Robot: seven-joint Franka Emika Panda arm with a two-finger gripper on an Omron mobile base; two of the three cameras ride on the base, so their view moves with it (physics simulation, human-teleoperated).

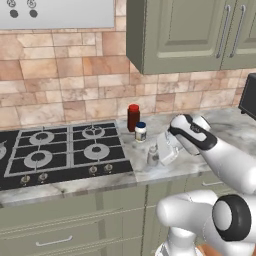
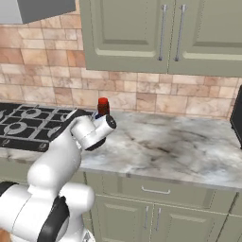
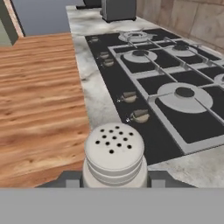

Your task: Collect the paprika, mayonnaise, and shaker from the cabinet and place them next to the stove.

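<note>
My gripper (image 3: 114, 179) is shut on the shaker (image 3: 114, 152), a small grey cylinder with a holed domed top, its dark fingertips (image 3: 72, 180) on either side of it. In the left base view the shaker (image 1: 152, 156) stands low over the marble counter just right of the stove (image 1: 65, 147), with the gripper (image 1: 156, 154) at it from the right. I cannot tell whether it touches the counter. The paprika (image 1: 133, 117) and the mayonnaise (image 1: 141, 132) stand on the counter behind it, beside the stove's far right corner. The cabinet (image 1: 180, 30) above is shut.
A black microwave (image 1: 248, 95) sits at the right end of the counter (image 2: 165, 142). A range hood (image 1: 57, 12) hangs over the stove. The stove's knobs (image 3: 139, 115) lie to the left of the shaker. Under-counter drawers (image 1: 55, 235) run below.
</note>
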